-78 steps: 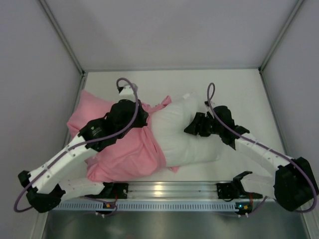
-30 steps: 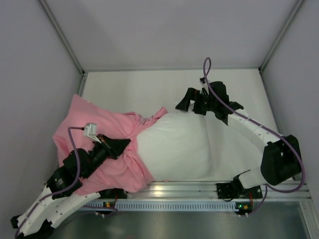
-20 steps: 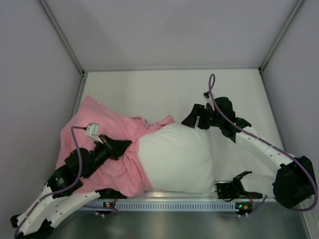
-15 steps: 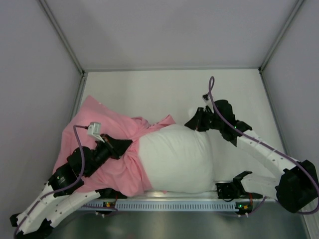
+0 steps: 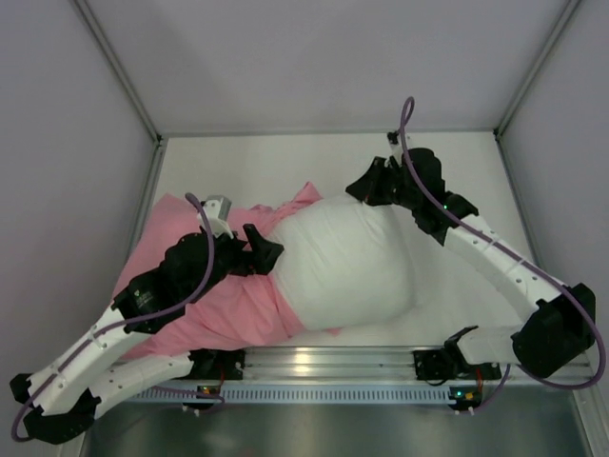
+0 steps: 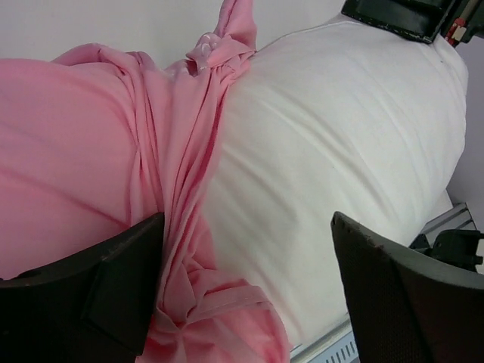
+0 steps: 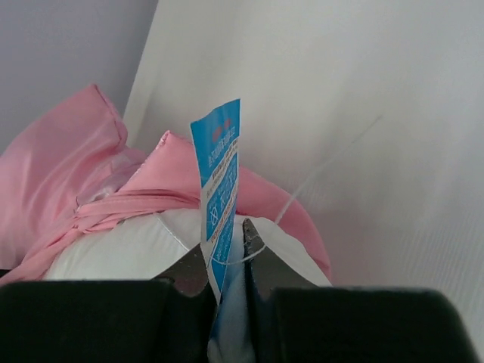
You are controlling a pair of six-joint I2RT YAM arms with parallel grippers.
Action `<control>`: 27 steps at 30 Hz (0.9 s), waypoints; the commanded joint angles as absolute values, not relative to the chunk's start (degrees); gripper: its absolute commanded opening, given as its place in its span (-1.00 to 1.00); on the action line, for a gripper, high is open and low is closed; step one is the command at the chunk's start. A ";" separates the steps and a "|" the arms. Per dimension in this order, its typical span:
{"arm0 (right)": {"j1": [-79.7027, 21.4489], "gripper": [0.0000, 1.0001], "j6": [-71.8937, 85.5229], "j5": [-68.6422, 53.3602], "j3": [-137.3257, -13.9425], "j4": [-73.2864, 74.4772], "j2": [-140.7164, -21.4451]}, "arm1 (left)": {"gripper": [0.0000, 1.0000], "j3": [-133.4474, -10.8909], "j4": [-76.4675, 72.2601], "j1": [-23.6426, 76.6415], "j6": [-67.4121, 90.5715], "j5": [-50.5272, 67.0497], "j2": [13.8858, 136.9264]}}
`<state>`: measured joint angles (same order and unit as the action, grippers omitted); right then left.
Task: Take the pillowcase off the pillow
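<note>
The right gripper [image 7: 224, 276] is pinched tight on the blue tag [image 7: 221, 181], which sticks up between its fingers at the far edge of the pillow [image 5: 347, 262]. The left gripper [image 6: 249, 302] is spread wide with nothing in it. One finger [image 6: 98, 291] sits over the pink case [image 5: 190, 290] and the other over the pillow's white, with the bunched hem between them. The case covers only the pillow's left end. The pillow is held up by the right gripper, between the two grippers.
</note>
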<state>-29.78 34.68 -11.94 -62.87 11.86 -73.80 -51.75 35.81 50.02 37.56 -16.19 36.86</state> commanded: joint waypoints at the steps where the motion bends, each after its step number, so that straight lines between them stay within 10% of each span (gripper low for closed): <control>1: -31.46 -1.00 32.97 -12.92 -71.80 5.54 -73.56 | 0.83 -58.17 37.44 50.27 32.44 -17.13 39.10; 19: -31.03 -1.00 25.23 -20.92 -74.38 -8.25 -70.06 | 0.91 -71.46 38.41 50.19 31.90 -40.42 48.97; 27: -28.05 -1.00 28.81 6.90 -73.30 3.31 -68.64 | 0.93 -72.16 33.92 50.19 29.88 -38.42 51.32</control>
<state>-29.54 25.85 -8.86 -70.43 4.45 -72.07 -70.08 36.82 50.02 31.07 -38.63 48.49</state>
